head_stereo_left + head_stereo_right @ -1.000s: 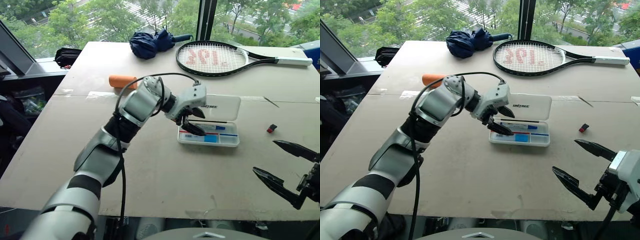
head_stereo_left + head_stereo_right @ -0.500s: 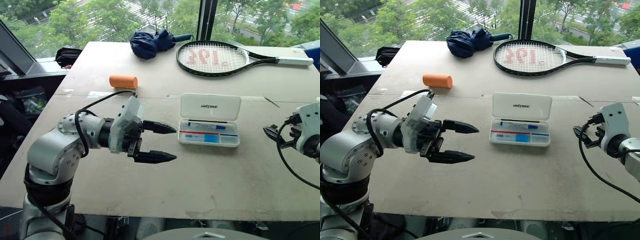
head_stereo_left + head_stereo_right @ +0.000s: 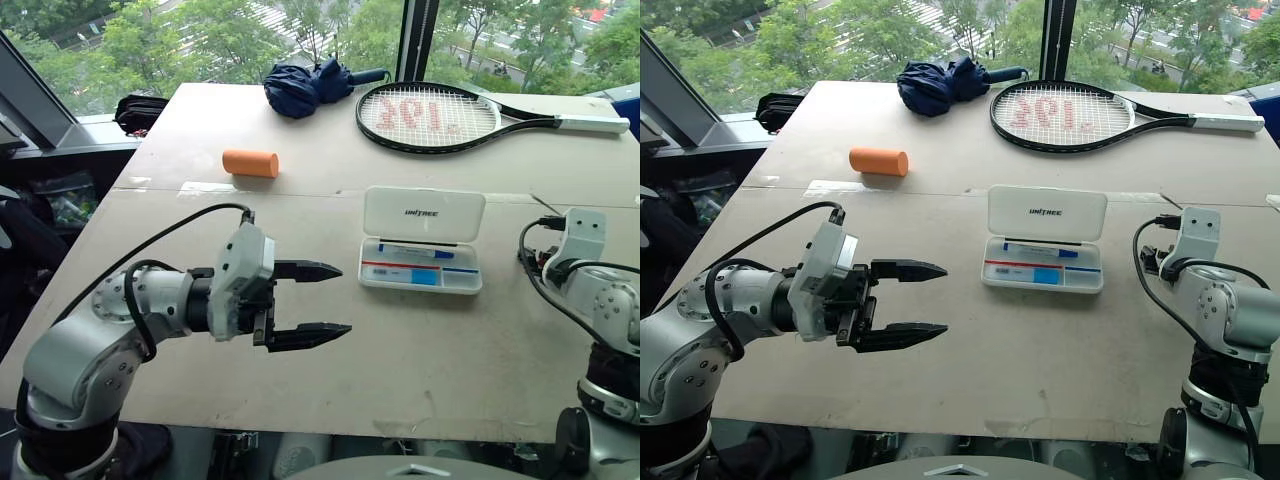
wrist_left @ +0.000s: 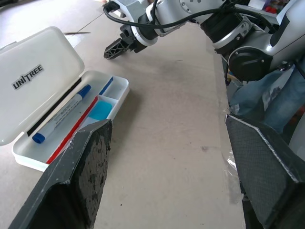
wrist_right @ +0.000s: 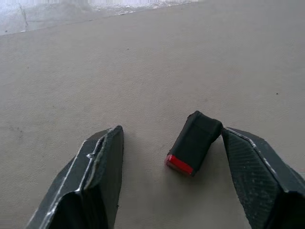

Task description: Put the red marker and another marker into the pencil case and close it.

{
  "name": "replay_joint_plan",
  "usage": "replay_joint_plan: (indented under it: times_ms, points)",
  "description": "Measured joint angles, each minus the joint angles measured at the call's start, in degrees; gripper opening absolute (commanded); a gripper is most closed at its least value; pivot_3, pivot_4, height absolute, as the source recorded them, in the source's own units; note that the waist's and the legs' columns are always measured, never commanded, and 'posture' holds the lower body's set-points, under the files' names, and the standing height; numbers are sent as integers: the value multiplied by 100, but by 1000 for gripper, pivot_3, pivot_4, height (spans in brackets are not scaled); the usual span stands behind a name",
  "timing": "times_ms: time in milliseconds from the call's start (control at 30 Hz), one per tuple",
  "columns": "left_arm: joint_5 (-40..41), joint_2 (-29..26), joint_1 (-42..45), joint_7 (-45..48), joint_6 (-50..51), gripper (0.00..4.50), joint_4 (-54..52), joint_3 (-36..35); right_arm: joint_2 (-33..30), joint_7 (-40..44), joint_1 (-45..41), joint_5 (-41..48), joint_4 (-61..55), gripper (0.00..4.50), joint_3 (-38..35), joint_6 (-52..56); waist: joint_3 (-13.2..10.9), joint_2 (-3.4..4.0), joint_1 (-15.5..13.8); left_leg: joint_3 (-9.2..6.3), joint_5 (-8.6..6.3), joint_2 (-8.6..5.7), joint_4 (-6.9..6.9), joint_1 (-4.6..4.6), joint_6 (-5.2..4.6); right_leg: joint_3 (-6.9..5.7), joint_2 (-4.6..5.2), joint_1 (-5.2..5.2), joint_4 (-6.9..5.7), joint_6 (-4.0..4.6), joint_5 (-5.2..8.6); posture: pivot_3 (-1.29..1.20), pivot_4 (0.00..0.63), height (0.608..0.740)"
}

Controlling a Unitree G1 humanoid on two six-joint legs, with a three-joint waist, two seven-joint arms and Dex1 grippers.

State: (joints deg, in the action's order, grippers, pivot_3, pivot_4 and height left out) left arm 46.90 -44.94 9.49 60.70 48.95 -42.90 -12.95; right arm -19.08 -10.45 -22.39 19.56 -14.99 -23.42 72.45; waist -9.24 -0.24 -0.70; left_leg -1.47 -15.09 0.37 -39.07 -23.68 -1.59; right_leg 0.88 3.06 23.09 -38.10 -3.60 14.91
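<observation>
The white pencil case (image 3: 425,214) lies open in the middle of the table, lid tipped back. In its tray a blue marker (image 4: 62,116) lies beside a thin red marker (image 4: 75,130). My left gripper (image 3: 344,298) hovers to the left of the case, pointing at it, open and holding nothing. Over at the table's right side, my right gripper (image 5: 172,132) points down at the tabletop. A small black piece with a red end (image 5: 193,143) lies between its fingers. One finger is against the piece and the other stands apart from it.
An orange cylinder (image 3: 250,163) lies at the back left. A tennis racket (image 3: 430,115) and a folded navy umbrella (image 3: 305,85) lie at the far edge. A black bag (image 3: 140,112) rests on the ledge beyond the table's left side.
My left arm drew back from the case to the left, gripper still open. My right gripper swung forward and down onto the small black piece, its fingers narrower.
</observation>
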Motion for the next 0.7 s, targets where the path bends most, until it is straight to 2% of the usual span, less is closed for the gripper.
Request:
replay_joint_plan:
  times_ms: [33,133,167,267,400,467,533,600,700]
  points:
    - [14,0,0,-7,-28,3835,0,0,22,-1,0,-13,11,1540,4,-42,0,0,-1,1,0,0,0,0,0,0,0,0,0,0,0,0,150,732]
    - [66,-49,2,-72,-91,3835,6,2,53,-9,1,-127,83,256,-2,-195,0,0,-4,1,0,-2,0,0,0,0,1,0,0,0,0,0,150,732]
    - [91,-63,15,-91,-114,3835,18,5,51,-1,18,-159,99,63,-7,-262,0,1,-2,0,0,-3,0,0,0,-1,-1,0,0,0,0,0,150,732]
    - [210,-80,33,-120,-172,3835,39,18,-199,383,345,-123,-32,63,43,-462,-1,3,-25,-6,0,-2,1,-5,-1,-8,1,0,5,0,0,0,150,732]
    - [286,-168,-26,-175,-201,3835,96,13,-1114,1888,1142,272,-512,63,238,-898,-7,13,42,10,-2,0,4,-2,-3,10,0,4,6,-1,0,0,150,732]
    - [294,-219,-179,-179,-234,3835,95,-1,-1801,3603,1557,1055,-1089,63,262,-1379,-19,35,130,10,-2,9,16,6,-4,14,-2,4,8,-2,0,0,150,732]
    - [260,-284,-370,-129,-376,3835,91,5,-2896,5283,1722,1427,-1590,63,642,-1994,-22,41,196,14,-3,18,25,19,-5,17,-10,1,7,-1,0,0,150,732]
    - [253,-316,-487,-104,-473,3835,91,0,-3612,6335,1483,1319,-1575,63,1210,-2597,-25,11,228,11,-3,24,43,53,-4,10,-18,-29,12,1,1,0,150,732]
    - [248,-358,-579,-91,-566,3835,91,5,-3704,6966,1059,1097,-1181,63,1899,-3119,-29,-16,219,16,-2,24,59,86,-4,14,-17,-55,17,4,4,0,150,732]
